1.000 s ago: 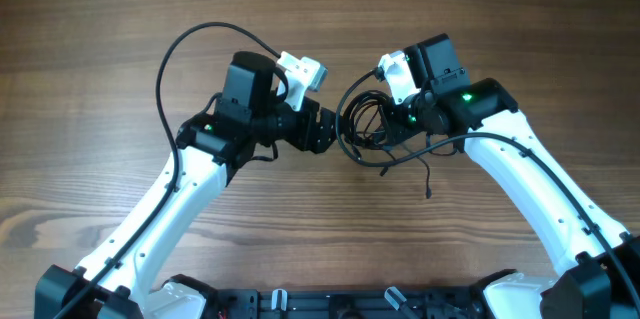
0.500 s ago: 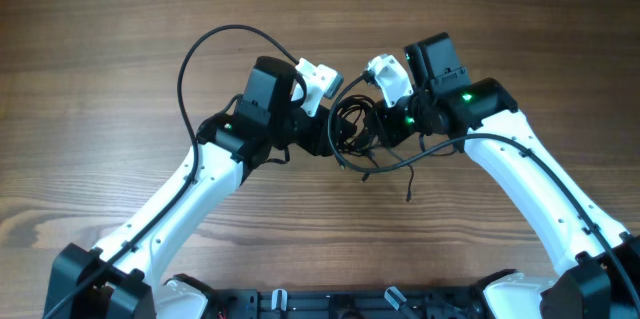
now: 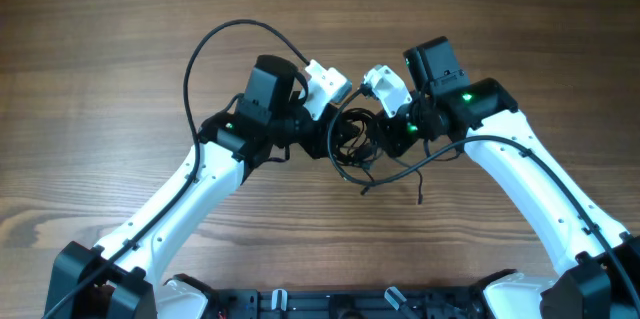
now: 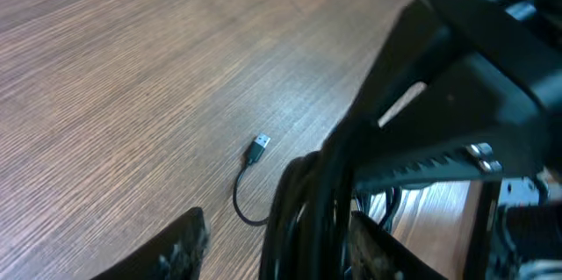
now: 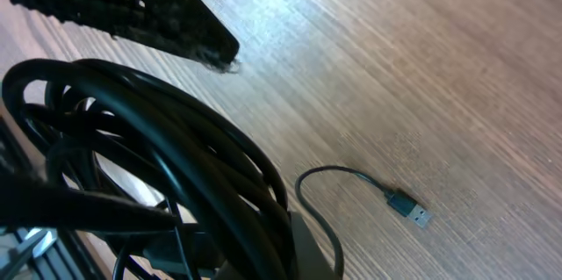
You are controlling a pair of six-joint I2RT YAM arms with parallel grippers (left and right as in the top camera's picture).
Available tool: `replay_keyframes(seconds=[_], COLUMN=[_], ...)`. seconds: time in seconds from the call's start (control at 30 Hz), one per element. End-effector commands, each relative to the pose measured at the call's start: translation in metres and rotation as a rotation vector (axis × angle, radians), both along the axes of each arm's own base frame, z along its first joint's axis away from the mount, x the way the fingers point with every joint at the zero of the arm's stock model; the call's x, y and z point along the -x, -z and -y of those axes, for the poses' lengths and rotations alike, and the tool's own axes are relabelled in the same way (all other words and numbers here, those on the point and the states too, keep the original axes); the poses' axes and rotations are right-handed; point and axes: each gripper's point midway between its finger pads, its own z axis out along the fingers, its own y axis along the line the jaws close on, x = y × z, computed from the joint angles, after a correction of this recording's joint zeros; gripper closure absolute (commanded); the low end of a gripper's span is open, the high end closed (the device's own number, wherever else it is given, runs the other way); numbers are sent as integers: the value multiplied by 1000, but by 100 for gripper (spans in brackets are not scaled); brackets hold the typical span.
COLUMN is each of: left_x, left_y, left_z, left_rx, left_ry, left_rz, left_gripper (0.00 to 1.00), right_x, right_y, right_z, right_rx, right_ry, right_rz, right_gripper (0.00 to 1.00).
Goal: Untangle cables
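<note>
The cables (image 3: 352,141) are a knotted coil of thin black cords hanging between my two grippers above the table. My right gripper (image 3: 388,131) is shut on the coil's right side; in the right wrist view the loops (image 5: 176,140) press against its finger (image 5: 303,245). My left gripper (image 3: 328,137) is open, and in the left wrist view its fingers (image 4: 277,249) straddle the bundle (image 4: 307,214) with a gap on the left side. A loose tail with a USB plug (image 4: 259,147) hangs above the wood; it also shows in the right wrist view (image 5: 408,205).
The wooden table (image 3: 100,59) lies all around. Loose cable ends trail toward the front (image 3: 419,197). A thicker black arm wire (image 3: 215,39) arcs behind the left arm. The two wrists are nearly touching at the centre.
My left arm has swung right and its open jaws have come around the coil. The right gripper has shifted the coil slightly left, and the loose tail has swung with it.
</note>
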Motion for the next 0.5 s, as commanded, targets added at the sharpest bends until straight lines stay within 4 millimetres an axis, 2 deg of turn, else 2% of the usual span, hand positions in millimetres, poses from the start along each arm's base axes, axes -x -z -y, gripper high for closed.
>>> replay_keyframes(seconds=[0.0, 0.17, 0.2, 0.37, 0.4, 0.43, 0.47], left_x=[5, 7, 7, 1, -2, -7, -13], left_y=[-3, 0, 0, 2, 1, 0, -1], left_z=[5, 3, 3, -2, -4, -8, -13], left_rx=[-1, -23, -23, -32, -27, -16, -1], left_ry=[85, 117, 117, 60, 36, 4, -36], left_rz=[55, 79, 79, 56, 43, 27, 9], left_gripper=[55, 86, 96, 96, 96, 96, 96], right_x=[3, 5, 5, 3, 3, 3, 0], right_y=[-7, -8, -8, -9, -9, -9, -9], right_z=[-9, -11, -11, -11, -11, -11, -11], right_rx=[-44, -56, -56, -60, -60, -61, -66], right_ry=[-70, -81, -81, -78, -78, -72, -36], right_rz=[7, 6, 6, 12, 12, 9, 1], right_gripper=[95, 95, 95, 94, 87, 72, 50])
